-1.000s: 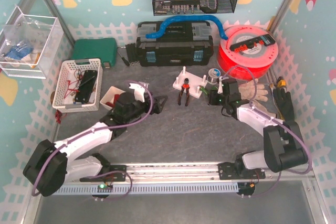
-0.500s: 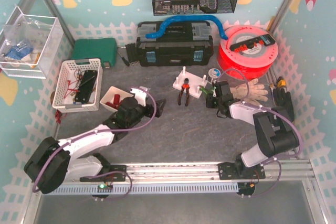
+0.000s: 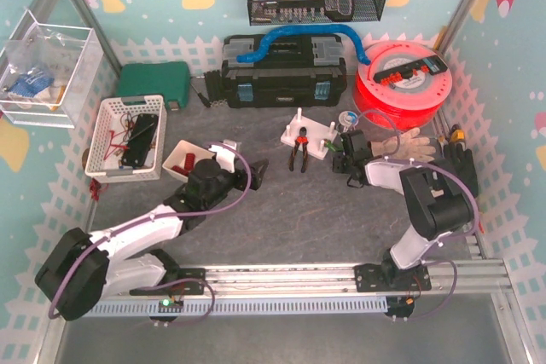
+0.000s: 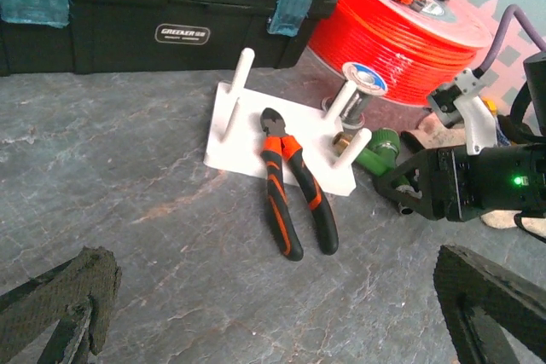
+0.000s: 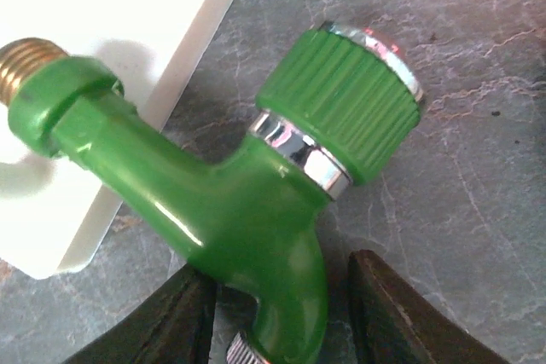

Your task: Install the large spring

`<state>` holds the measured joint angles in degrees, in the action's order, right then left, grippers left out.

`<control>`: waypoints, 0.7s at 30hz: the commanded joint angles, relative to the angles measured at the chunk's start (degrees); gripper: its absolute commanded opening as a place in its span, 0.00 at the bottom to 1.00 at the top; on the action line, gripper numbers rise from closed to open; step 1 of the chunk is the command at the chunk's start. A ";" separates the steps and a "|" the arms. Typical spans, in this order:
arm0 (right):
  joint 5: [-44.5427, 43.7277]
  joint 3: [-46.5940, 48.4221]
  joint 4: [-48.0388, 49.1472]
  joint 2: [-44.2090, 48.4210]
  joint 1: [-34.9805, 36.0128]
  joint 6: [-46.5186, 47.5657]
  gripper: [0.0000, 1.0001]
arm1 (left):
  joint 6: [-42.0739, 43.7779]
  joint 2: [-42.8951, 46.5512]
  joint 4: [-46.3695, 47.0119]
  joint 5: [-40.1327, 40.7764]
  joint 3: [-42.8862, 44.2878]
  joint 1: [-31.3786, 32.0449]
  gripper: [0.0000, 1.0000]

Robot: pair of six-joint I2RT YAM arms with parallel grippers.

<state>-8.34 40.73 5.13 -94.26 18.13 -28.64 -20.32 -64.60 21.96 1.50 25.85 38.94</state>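
Note:
I cannot make out a large spring in any view. A green tap (image 5: 247, 210) with a brass thread lies against the right edge of the white peg stand (image 3: 305, 135). It also shows in the left wrist view (image 4: 380, 149). My right gripper (image 5: 286, 321) is open with its jaws on either side of the tap's spout; a gap shows beside the right finger (image 5: 401, 313). From above, the right gripper (image 3: 343, 153) is by the stand's right side. My left gripper (image 4: 281, 296) is open and empty, raised over the table and left of the stand, also seen from above (image 3: 256, 175). Orange-black pliers (image 4: 294, 198) lie across the stand's front.
A black toolbox (image 3: 283, 70) stands behind the stand and a red cable reel (image 3: 401, 83) at the back right. A silver disc (image 4: 363, 78) stands by the stand's back. A white glove (image 3: 405, 144) lies to the right, and a white basket (image 3: 128, 138) and a white tray of red pieces (image 3: 181, 159) to the left.
My right gripper has moved down toward the table and now straddles the green tap, its arm folded closer in. My left gripper has barely shifted.

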 commanded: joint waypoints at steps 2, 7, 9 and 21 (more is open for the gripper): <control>-3.50 2.51 -2.97 -2.42 0.63 -4.51 0.43 | 0.72 -0.89 0.57 -0.15 -0.02 0.35 0.99; -4.58 3.49 -3.81 -4.12 1.42 -9.32 0.36 | 0.72 -1.44 0.57 -0.45 0.35 0.36 0.99; -4.72 4.05 -3.92 -5.08 1.47 -9.77 0.34 | 0.72 -1.51 0.46 -0.38 0.35 0.35 0.99; -6.37 1.47 -2.83 1.27 1.56 -11.58 0.22 | 0.63 -1.22 0.48 0.05 0.21 0.38 0.99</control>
<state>-13.52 44.12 3.62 -97.08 19.25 -38.70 -20.34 -65.80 21.96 1.48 25.85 38.94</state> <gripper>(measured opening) 0.262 0.993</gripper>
